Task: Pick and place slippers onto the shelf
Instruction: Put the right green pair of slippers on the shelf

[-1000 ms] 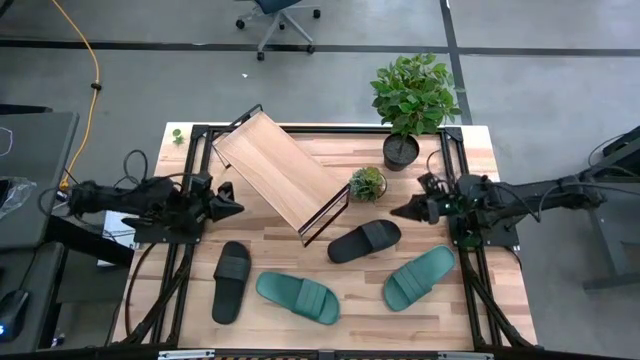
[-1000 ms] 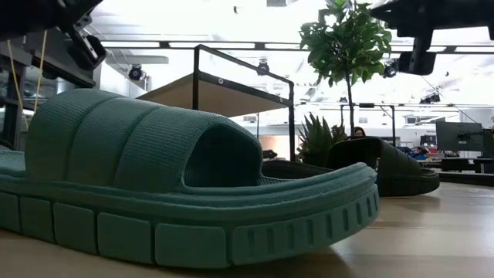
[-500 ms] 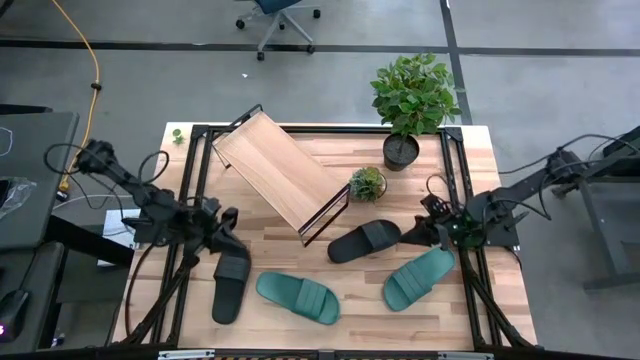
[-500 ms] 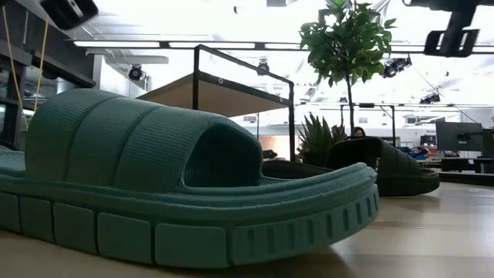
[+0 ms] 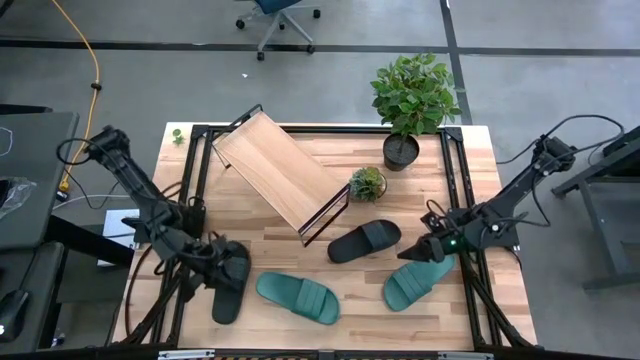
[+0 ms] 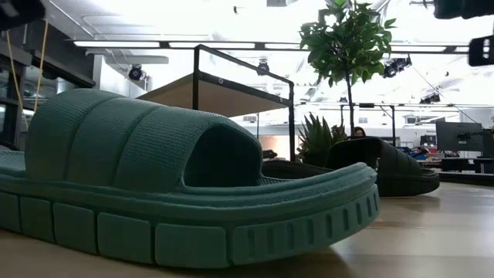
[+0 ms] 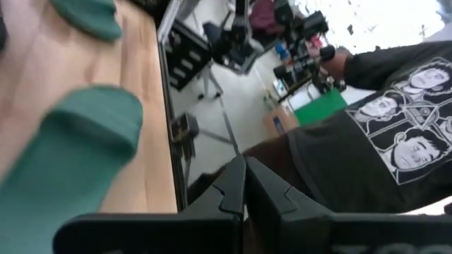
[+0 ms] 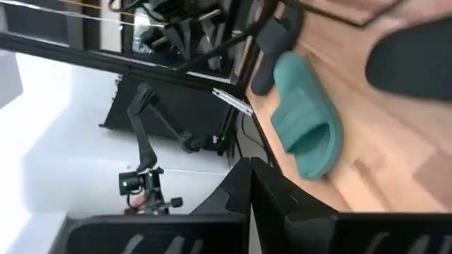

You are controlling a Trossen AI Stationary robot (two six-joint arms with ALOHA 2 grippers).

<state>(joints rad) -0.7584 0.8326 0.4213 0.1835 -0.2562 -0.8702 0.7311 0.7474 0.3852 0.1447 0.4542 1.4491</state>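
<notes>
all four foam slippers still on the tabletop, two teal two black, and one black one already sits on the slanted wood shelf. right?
Not quite. In the high view the slanted light-wood shelf is bare. Both black foam slippers and both teal foam slippers lie on the butcher-block tabletop. The rest stands: four slippers, two teal, two black.

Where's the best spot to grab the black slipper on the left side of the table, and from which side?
Probably the wide strap of the left black slipper, taken from above. The slipper lies flat, sole down, lengthwise toward the table's front edge, so the raised strap is the part fingers can close around. The left gripper is already over that end, fingers shut, so it would need to open first.
</notes>
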